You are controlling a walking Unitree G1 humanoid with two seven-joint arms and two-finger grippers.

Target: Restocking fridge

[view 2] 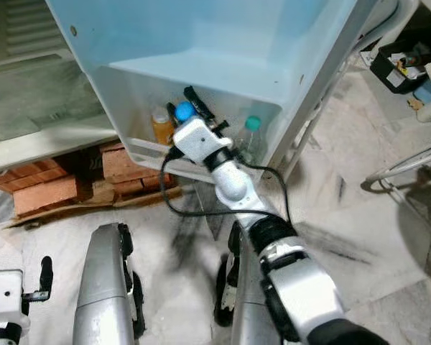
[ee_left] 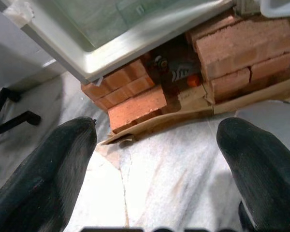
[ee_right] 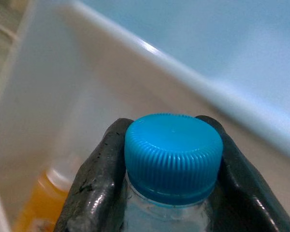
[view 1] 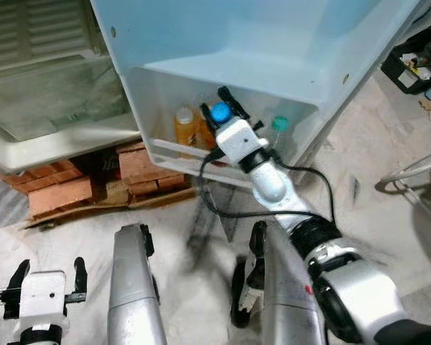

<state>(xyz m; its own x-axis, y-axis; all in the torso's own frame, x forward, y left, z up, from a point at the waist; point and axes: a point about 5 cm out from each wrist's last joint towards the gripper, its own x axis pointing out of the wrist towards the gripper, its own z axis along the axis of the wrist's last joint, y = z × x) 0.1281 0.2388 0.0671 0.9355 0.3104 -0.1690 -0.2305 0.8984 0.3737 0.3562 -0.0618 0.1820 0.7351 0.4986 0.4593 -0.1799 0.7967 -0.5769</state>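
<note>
My right gripper [view 1: 221,113] is shut on a clear bottle with a blue cap [ee_right: 174,157], gripping it just under the cap. It holds the bottle inside the lower shelf [view 1: 174,147] of the open fridge door [view 1: 273,43]. An orange juice bottle [view 1: 184,126] stands in the shelf to the left of it. A clear bottle with a teal cap [view 1: 279,126] stands to the right. My left gripper [view 1: 45,277] hangs low at the bottom left, open and empty, its black fingers [ee_left: 43,169] wide apart above the floor.
The fridge body [view 1: 43,108] with a glass shelf stands at the left on red bricks [view 1: 57,190] and cardboard. A black crate [view 1: 409,68] and a white frame [view 1: 416,172] are at the right. Pale marble floor [view 1: 388,230] lies below.
</note>
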